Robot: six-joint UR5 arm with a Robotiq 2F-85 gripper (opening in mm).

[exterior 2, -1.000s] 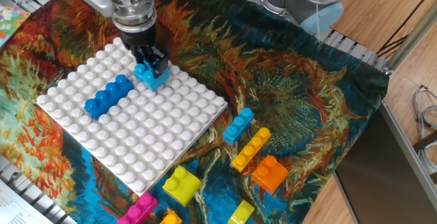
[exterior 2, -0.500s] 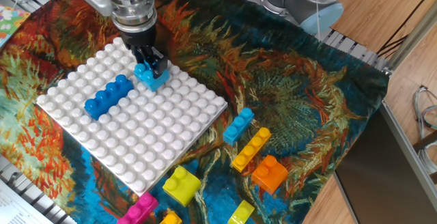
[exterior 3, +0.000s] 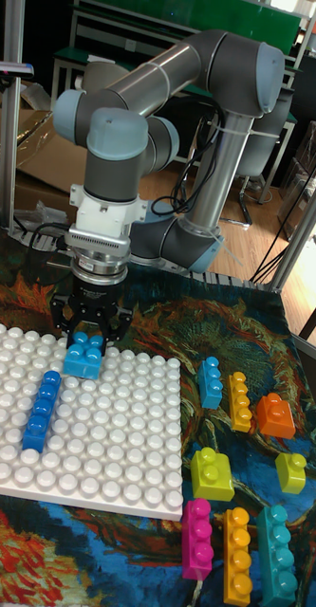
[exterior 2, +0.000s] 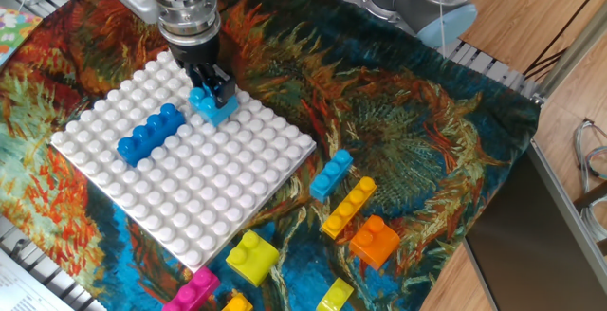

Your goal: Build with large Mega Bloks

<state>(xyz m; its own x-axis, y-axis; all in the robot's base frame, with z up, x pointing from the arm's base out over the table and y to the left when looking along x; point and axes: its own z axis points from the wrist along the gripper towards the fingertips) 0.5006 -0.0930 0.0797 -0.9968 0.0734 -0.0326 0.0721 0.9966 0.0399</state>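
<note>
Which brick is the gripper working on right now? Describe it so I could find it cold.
Find the big square white studded baseplate on the patterned cloth. Near its far edge, under the black two-finger gripper, sits a short light blue plastic brick. Its only neighbour on the plate is a longer dark blue brick, lying apart, untouched.
</note>
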